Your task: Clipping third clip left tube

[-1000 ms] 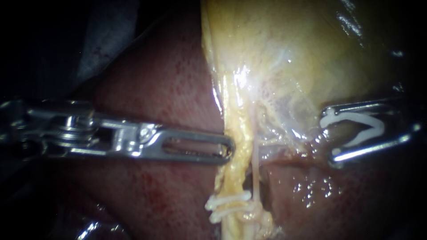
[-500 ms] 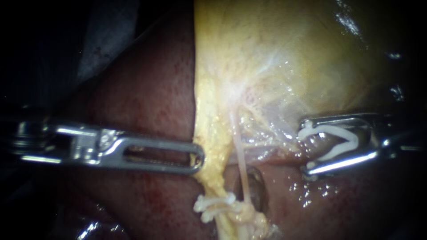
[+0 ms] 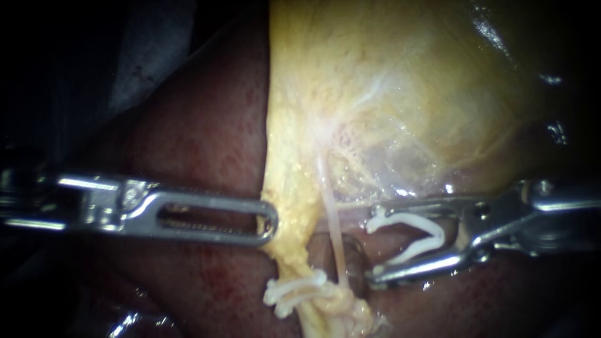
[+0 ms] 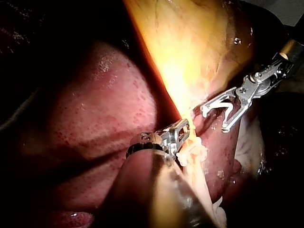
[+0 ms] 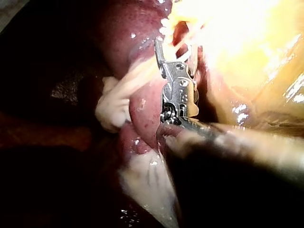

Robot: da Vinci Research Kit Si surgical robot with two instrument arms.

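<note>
1. Endoscope view: the left instrument [image 3: 268, 224] is reaching in across the liver [image 3: 200, 131]. Its pincer is lying closed, jaws together, and is pinching the edge of the yellow band [image 3: 291, 194] that is hanging from the gallbladder [image 3: 400, 81]. The right instrument [image 3: 374, 247] is holding its pincer wide apart. The loaded clip [image 3: 413, 236] is sitting in it, spread in a V, with one leg against each jaw. Just ahead of this pincer's tips a thin pale tube [image 3: 333, 225] is running down, not yet between the jaws. The yellow band is lying beyond the tube, between the two pincers. Ahead of and below the right pincer, a pair of clips [image 3: 294, 291] is gripping the band's lower end. I cannot tell which strand is the left tube.
2. Left wrist view: the left instrument [image 4: 179, 134] is clamping the yellow band [image 4: 183, 95] in its closed pincer. The right instrument [image 4: 214, 121] is facing it with jaws gaping, tips near the band just beyond the left pincer. The liver [image 4: 95, 123] is bulging beside the left pincer.
3. Right wrist view: the right instrument [image 5: 161, 54] is showing its pincer with its jaws apart. Glare ahead of it is hiding the tube. A lump of fat [image 5: 114, 104] is lying beside the pincer.
</note>
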